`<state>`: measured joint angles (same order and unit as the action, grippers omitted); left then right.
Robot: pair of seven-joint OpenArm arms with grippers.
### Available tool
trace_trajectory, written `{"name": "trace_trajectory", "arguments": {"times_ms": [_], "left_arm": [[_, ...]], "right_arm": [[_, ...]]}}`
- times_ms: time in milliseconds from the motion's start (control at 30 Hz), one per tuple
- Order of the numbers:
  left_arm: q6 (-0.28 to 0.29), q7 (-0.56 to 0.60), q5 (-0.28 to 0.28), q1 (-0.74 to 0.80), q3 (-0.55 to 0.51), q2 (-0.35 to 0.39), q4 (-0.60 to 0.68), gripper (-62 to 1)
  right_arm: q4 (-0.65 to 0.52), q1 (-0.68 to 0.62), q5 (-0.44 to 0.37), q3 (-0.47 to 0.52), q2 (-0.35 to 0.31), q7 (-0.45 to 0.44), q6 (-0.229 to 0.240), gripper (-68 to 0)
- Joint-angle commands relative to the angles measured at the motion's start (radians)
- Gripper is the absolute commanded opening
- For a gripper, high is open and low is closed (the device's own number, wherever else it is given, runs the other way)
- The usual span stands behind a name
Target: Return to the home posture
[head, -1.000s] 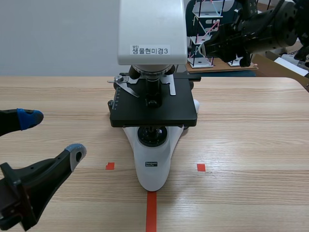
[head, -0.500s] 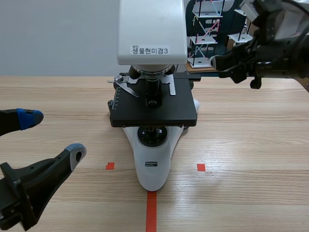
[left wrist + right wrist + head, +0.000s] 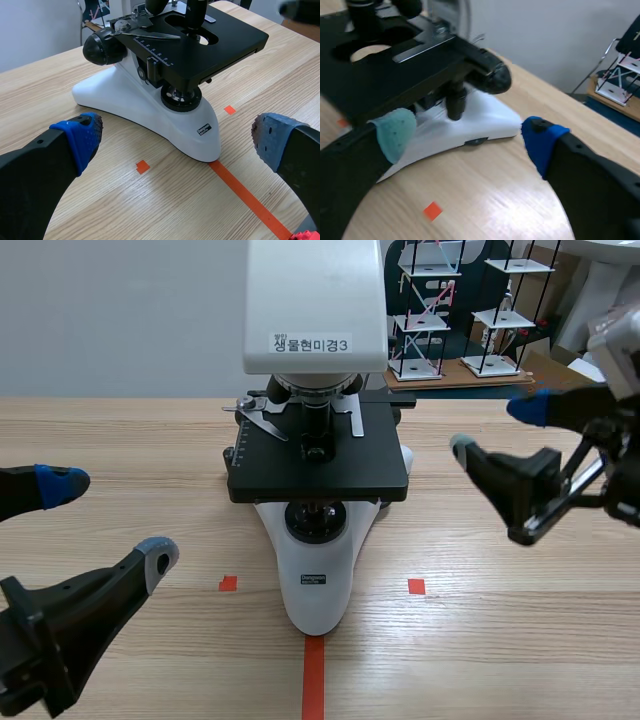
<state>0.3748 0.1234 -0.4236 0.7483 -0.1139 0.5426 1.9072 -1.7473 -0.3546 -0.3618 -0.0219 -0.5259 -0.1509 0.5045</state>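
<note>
Microscope (image 3: 317, 470) on the table (image 3: 520, 640) between left hand (image 3: 108, 519) and right hand (image 3: 496, 426), racks (image 3: 425, 315) behind.

A teaching or research lab.
A labelled white microscope (image 3: 318, 580) stands on a tape-marked wooden bench (image 3: 520, 620), and rod-built tower models (image 3: 424, 312) stand behind it.

Bright, even light all round, just a soft shadow under the microscope (image 3: 318, 570) and a pale sheen on the desk (image 3: 500, 210).
</note>
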Motion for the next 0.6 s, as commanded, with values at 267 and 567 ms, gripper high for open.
{"name": "trace_trajectory", "arguments": {"times_ms": [267, 567], "left_arm": [[0.002, 0.013, -0.006, 0.002, -0.008, -0.008, 0.018, 1.4], [0.002, 0.013, -0.006, 0.002, -0.008, -0.008, 0.018, 1.4]], "right_arm": [[-0.198, -0.338, 0.143, 0.067, 0.005, -0.27, -0.146, -8.0], [-0.273, -0.463, 0.153, 0.108, 0.005, -0.285, -0.145, -8.0]]}}
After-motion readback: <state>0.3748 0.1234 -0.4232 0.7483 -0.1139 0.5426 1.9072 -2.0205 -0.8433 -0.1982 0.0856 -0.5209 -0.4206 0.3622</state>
